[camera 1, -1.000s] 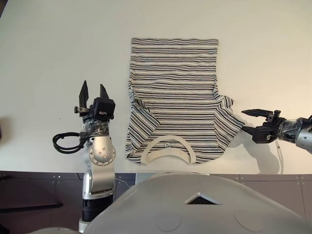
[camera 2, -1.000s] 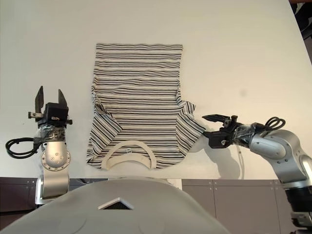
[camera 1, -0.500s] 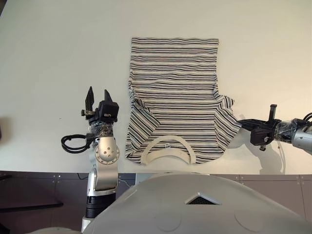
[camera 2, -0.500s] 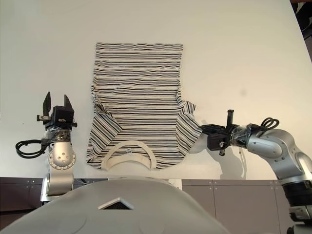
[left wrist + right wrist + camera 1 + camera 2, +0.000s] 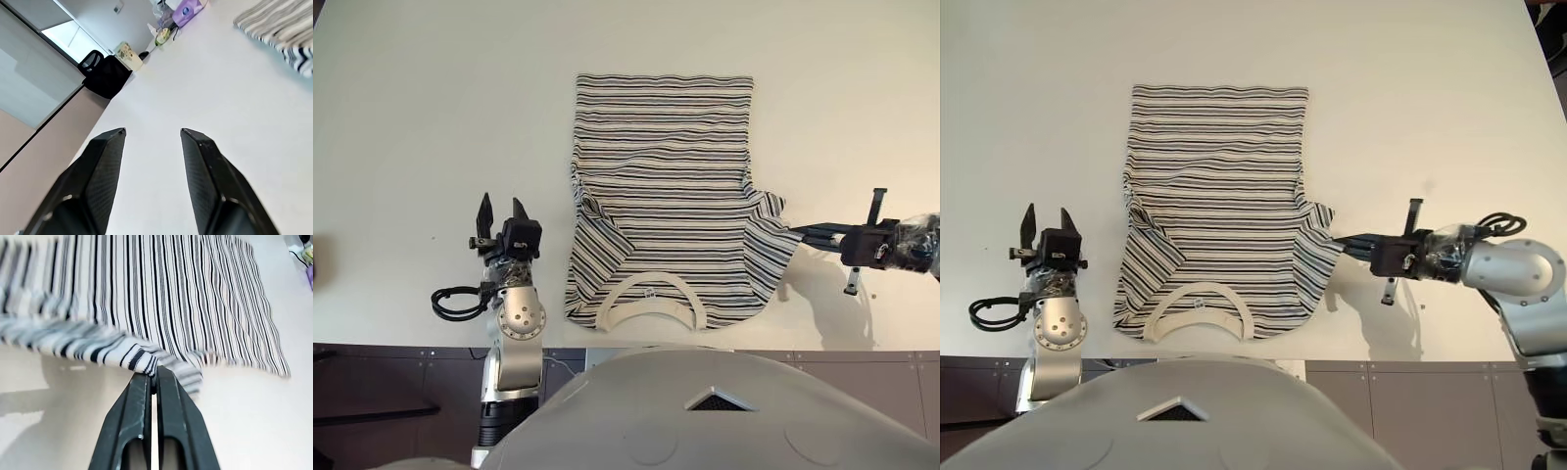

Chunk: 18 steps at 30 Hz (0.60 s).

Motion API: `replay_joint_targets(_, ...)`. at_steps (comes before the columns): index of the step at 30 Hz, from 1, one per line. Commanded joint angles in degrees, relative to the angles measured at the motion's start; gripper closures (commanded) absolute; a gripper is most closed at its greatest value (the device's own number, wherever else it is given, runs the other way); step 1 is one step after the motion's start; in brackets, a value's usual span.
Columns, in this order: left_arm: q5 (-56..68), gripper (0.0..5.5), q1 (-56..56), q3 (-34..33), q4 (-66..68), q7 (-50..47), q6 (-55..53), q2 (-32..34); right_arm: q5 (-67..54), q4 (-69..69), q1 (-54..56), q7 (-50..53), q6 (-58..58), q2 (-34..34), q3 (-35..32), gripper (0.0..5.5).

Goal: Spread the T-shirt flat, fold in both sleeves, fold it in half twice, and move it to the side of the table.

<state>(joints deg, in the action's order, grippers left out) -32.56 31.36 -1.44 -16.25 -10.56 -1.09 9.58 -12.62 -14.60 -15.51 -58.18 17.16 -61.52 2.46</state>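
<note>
T-shirt [image 5: 661,186], striped, lies spread on the middle of a white table [image 5: 411,117], collar [image 5: 651,299] nearest the robot. The right gripper [image 5: 151,374] is pinched tight on the edge of the right sleeve [image 5: 769,240], while the left gripper [image 5: 501,202] sits near the shirt's other side, fingers spread, holding nothing. A clean fold likely means lifting that edge only slightly and carrying it straight inward over the chest, so the body is not dragged.

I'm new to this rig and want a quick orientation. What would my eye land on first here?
A striped T-shirt lies spread in the middle of the white table, collar toward the robot. The right gripper is shut on the edge of the sleeve on the robot's right. The left gripper sits open over bare table on the shirt's other side.
</note>
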Motion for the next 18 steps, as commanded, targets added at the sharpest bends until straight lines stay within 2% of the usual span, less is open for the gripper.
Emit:
replay_joint_targets(1,-0.54,3.41,1.32,1.00,-0.15,0.62,0.92,1.19,0.27,-6.24,2.43,0.38,-5.27,3.27,3.42,5.39)
replay_joint_targets(5,0.48,3.41,-0.01,0.61,0.55,3.10,1.29,3.58,4.91,-11.08,2.30,5.00,-10.08,8.97,7.86,5.39)
replay_joint_targets(9,1.70,3.41,-2.87,0.08,1.55,5.78,1.25,6.27,14.66,-6.30,5.89,13.07,-12.64,18.72,14.12,5.39)
replay_joint_targets(12,2.51,3.41,-4.36,-0.31,2.32,7.06,1.22,7.66,18.40,-5.17,6.20,16.19,-14.28,21.54,15.30,5.39)
replay_joint_targets(18,3.61,3.41,-5.85,-0.73,3.48,8.17,1.41,9.10,15.79,-7.96,5.19,14.94,-16.23,21.76,13.23,4.46)
